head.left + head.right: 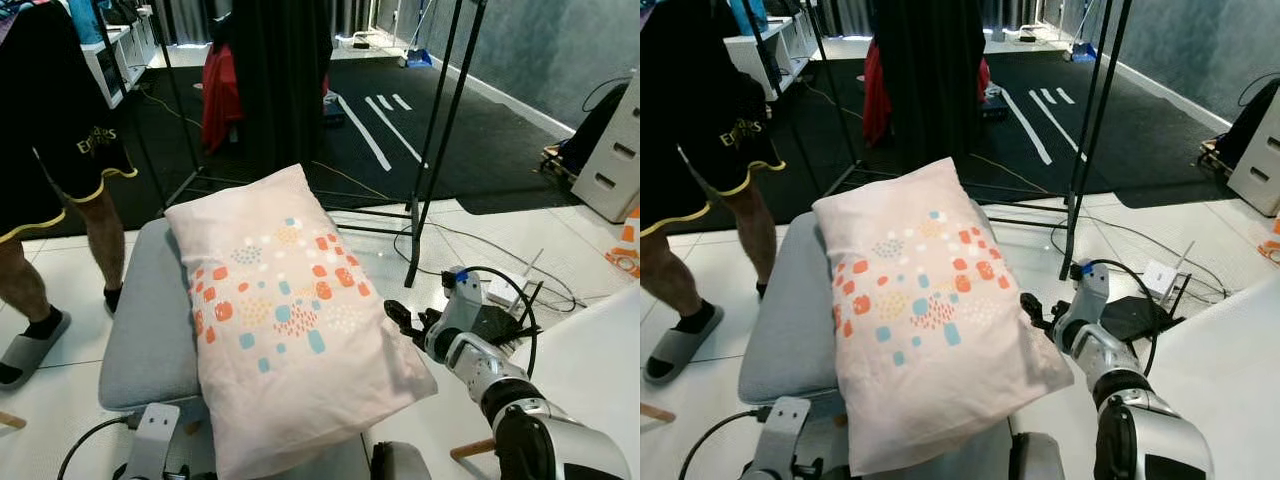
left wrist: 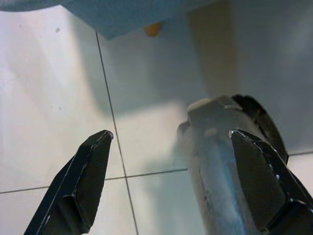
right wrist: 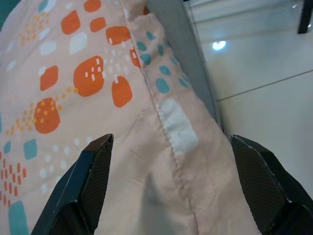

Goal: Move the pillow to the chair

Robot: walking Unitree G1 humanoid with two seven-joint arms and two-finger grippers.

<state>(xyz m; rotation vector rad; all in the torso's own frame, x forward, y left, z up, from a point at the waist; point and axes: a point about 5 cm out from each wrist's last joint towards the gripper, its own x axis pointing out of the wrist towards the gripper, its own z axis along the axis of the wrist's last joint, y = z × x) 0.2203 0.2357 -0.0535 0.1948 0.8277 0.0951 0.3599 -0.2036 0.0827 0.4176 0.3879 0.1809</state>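
I see the pillow [image 1: 282, 325] lying on the grey padded chair [image 1: 150, 320], covering most of the seat and overhanging its near right edge. The pillow is pale pink, rectangular, set at a slant with its far corner toward the middle of the scene, and printed with orange, teal and white blocks and dots (the print is grouped across the centre, the ends are plain). A stitched seam runs along its right edge, seen close in the right wrist view [image 3: 161, 112]. The right gripper [image 1: 405, 322] sits just beside the pillow's right edge, fingers spread wide on either side of that seam without pinching the fabric. The left gripper [image 2: 171, 171] hangs low near the white tiled floor [image 2: 54, 98], its fingers [image 2: 83, 176] also spread, with a pale rounded part of the robot just past one of them. A person [image 1: 50, 150] in black shorts and grey slippers stands at the far left beside the chair. A black metal stand [image 1: 435, 140] rises behind the chair, with cables [image 1: 500, 270] on the floor near it.
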